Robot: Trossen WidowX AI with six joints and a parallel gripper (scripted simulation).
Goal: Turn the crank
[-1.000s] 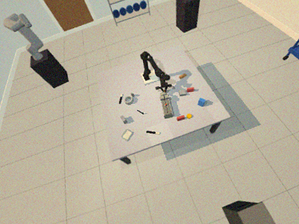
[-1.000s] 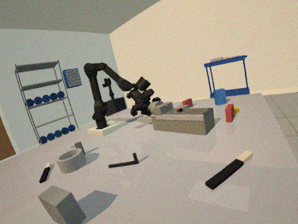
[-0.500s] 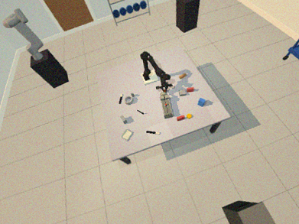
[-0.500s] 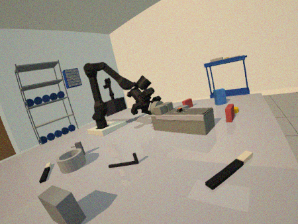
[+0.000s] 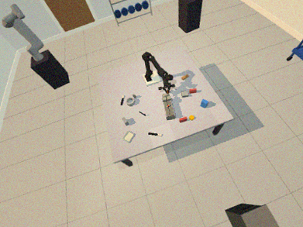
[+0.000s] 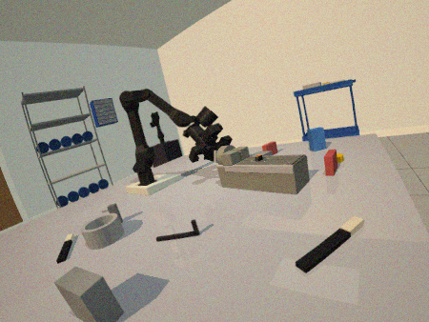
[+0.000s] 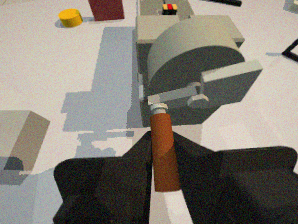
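The machine is a grey-brown box [image 5: 169,112] [image 6: 257,181] with a large grey disc [image 7: 195,75] at its end facing the arm. A crank arm [image 7: 175,95] runs from the disc's hub to a level orange-brown handle [image 7: 166,172], at the left of the hub in the wrist view. My gripper [image 7: 158,134] [image 5: 167,91] is shut on this handle, with a dark finger on either side. The slide's red pointer [image 7: 170,7] [image 6: 258,156] shows on top of the box, among small black and yellow parts. Whether it is level with the brass marks is too small to tell.
A grey block [image 7: 20,137] [image 5: 184,94] and a red block [image 5: 193,91] stand beside the machine. Past its far end are another red block [image 5: 183,119] [image 6: 330,162] and a yellow cylinder [image 7: 70,18] [image 5: 192,117]. A blue object [image 5: 204,103] [image 6: 316,139] stands farther out.
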